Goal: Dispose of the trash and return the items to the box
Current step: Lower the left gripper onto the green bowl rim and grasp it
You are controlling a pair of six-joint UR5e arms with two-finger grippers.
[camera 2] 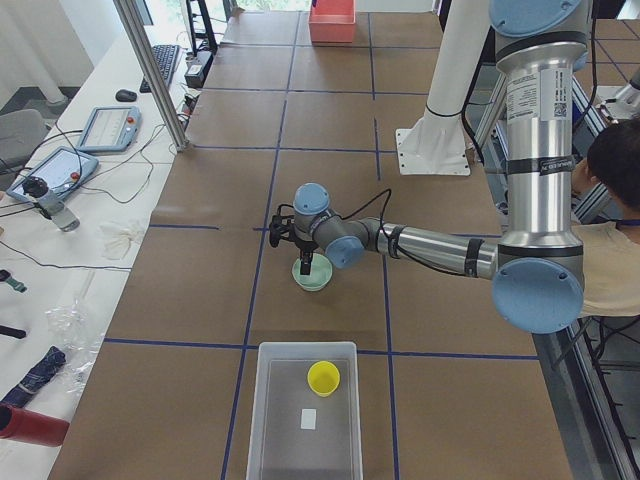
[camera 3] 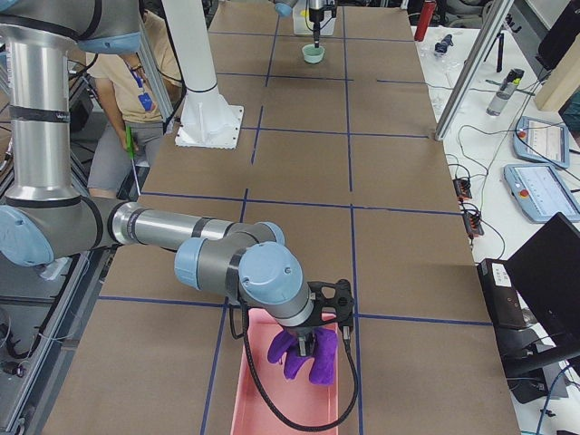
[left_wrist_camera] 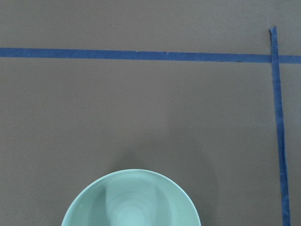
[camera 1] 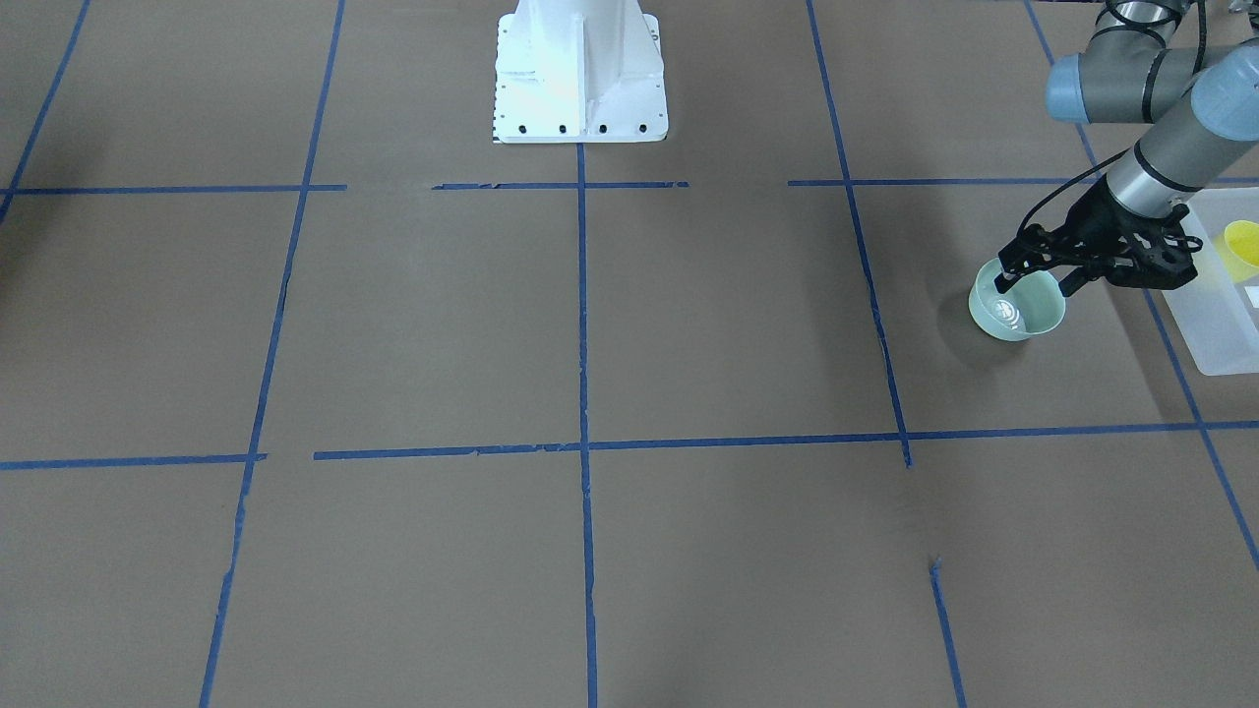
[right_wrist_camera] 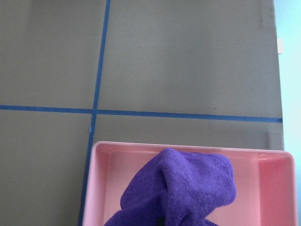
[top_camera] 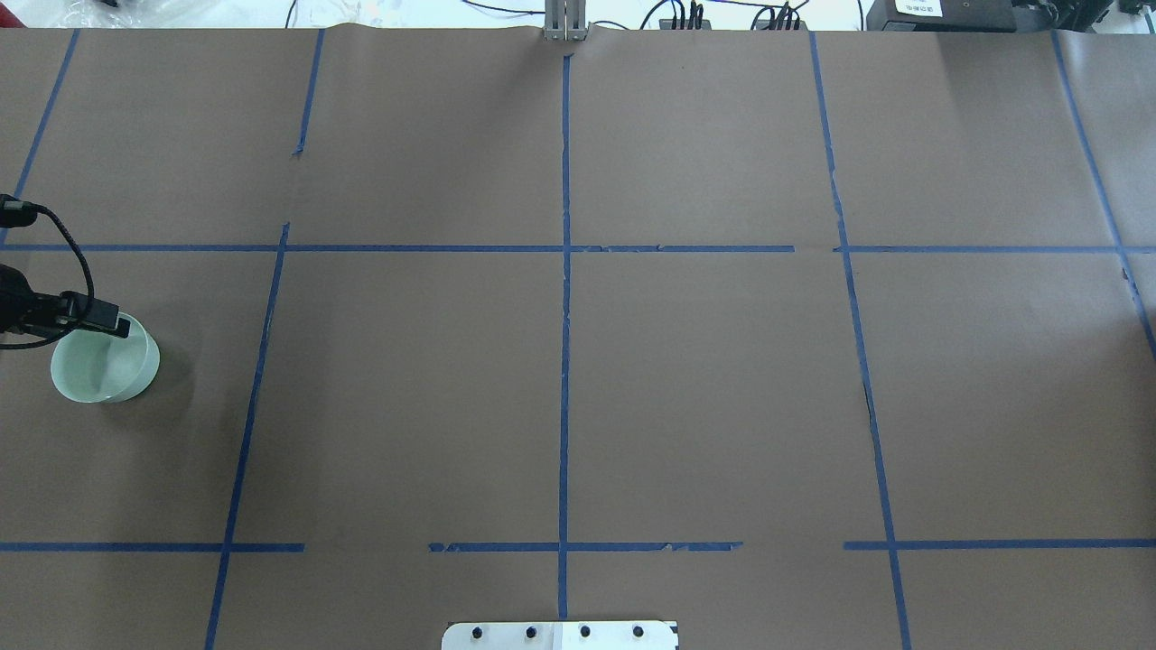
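Note:
The pale mint-green bowl (camera 1: 1023, 313) stands on the brown table near the robot's left end; it also shows in the overhead view (top_camera: 104, 366) and at the bottom of the left wrist view (left_wrist_camera: 131, 202). My left gripper (camera 1: 1035, 283) is open over it, both fingers above the rim. The yellow cup (camera 1: 1241, 246) stands inside the frosted white box (camera 1: 1220, 334), seen whole in the exterior left view (camera 2: 285, 400). My right gripper (camera 3: 308, 344) shows only in the exterior right view, closed on a purple cloth. The purple cloth (right_wrist_camera: 183, 188) hangs right under it.
A pink tray (right_wrist_camera: 270, 188) lies below the purple cloth at the table's right end. The white robot base (camera 1: 580, 88) stands at the table's back middle. Blue tape lines (top_camera: 564, 271) cross the brown surface. A person (camera 2: 615, 200) sits behind the robot.

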